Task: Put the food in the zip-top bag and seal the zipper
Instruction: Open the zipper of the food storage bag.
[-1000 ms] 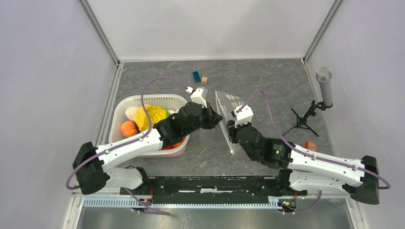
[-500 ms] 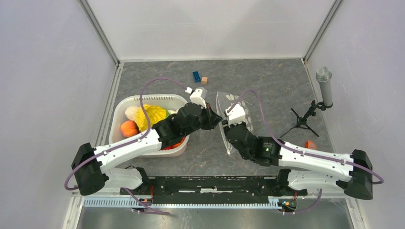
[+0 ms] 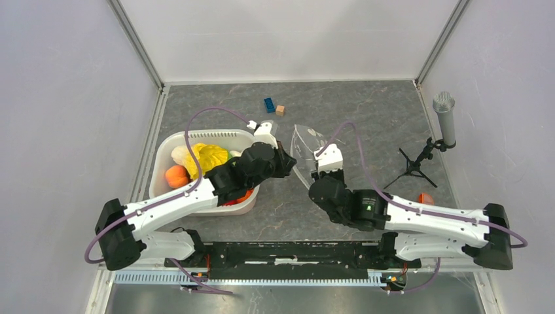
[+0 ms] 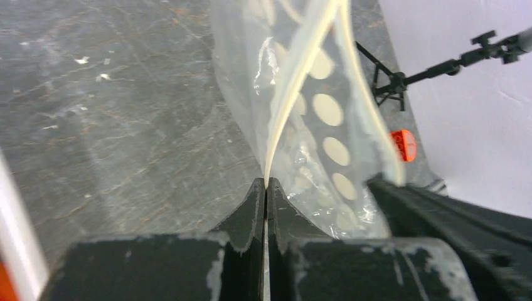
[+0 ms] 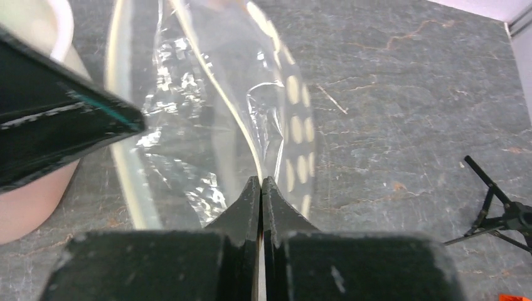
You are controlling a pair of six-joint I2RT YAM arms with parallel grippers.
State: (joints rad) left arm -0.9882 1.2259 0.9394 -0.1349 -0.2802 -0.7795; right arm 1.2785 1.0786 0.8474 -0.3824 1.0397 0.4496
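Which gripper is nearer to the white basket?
Left. The left gripper is shut on the bag just right of the basket; the right gripper is shut on the bag's other side, farther from the basket.

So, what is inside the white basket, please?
A peach, a crinkled yellow piece and a pale piece show. The left arm covers the basket on its right; only an orange-red bit peeks out.

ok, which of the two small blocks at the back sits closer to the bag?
The tan wooden cube, right of the blue brick, so nearer the zip-top bag.
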